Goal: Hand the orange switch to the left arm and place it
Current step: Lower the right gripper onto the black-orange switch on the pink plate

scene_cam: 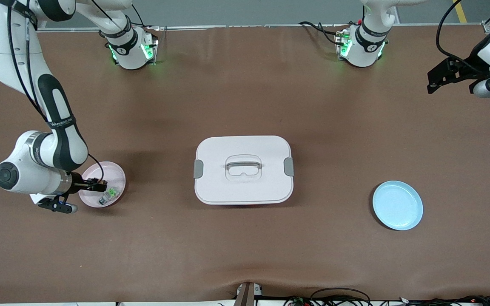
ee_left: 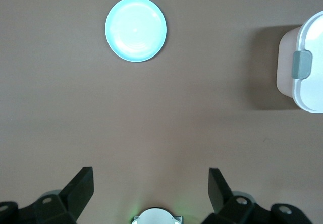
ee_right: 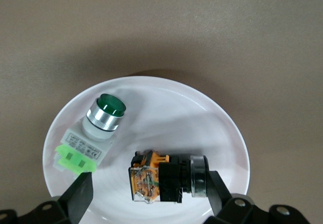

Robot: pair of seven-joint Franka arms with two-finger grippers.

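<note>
Straddling orange switch (ee_right: 164,178): right tool (ee_right: 149,191) (parted)

A brown table (scene_cam: 245,246) carries a white box (scene_cam: 243,170) with grey latches (scene_cam: 198,168) and a recessed handle with a grey bar. At the box's 9 o'clock in the front view, a pale pink plate (scene_cam: 115,173) holds the switch (ee_right: 164,176), black with an orange end and a silver ring, beside a button (ee_right: 93,133) with a dark green cap, silver collar, whitish body and bright green base. At the box's 4 o'clock lies a light blue plate (scene_cam: 397,205). The arms (scene_cam: 53,127) are white with black bands; green lights glow at their bases (scene_cam: 131,51).
</note>
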